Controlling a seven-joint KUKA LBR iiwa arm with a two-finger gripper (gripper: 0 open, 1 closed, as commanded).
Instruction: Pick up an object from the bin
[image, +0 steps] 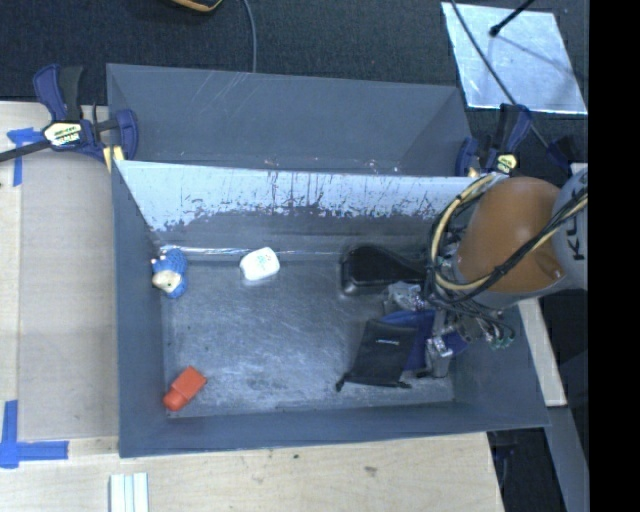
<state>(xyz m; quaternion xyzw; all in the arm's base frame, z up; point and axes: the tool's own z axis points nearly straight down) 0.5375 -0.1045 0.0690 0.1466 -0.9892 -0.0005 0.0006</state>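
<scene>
A flat black pouch (380, 362), roughly square, lies at the near right of the scuffed grey bin (270, 340). The gripper (432, 345) is over its right edge; wide or narrow, I cannot tell. Behind lies a black lump (368, 268). Well to the left are a white piece (260, 265), a blue toy (168, 272) and an orange block (185, 388).

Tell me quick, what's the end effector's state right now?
End effector: cannot be told, open or closed; it is beside a flat black object at the right of the bin.

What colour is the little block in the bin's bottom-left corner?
The block is orange-red, seen in the camera view.
</scene>
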